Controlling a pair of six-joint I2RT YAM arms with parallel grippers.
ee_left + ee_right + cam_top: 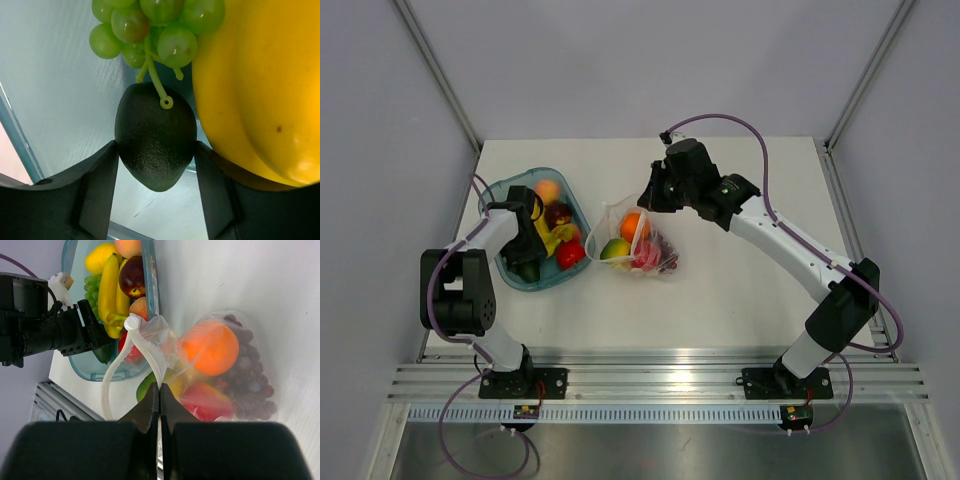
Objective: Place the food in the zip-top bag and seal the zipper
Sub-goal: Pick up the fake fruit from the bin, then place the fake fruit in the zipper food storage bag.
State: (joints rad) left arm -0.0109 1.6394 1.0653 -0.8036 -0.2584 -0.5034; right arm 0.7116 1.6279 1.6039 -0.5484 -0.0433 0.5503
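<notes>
Gripping a dark avocado (155,135) between both fingers, the left gripper (156,167) sits inside the bowl (60,100). Green grapes (150,25) hang just past its tips, with bananas (260,90) to its right. The right gripper (159,392) is pinched shut on the mouth of the bag (155,332). An orange (210,347) and purple grapes (250,375) lie bagged just ahead. Beyond are the white table (740,290) and grey walls (650,60).

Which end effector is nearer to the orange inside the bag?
Right. The right end effector is shut on the zip-top bag at its mouth edge, just beside the orange. The left end effector is away in the bowl, closed on a dark avocado.
</notes>
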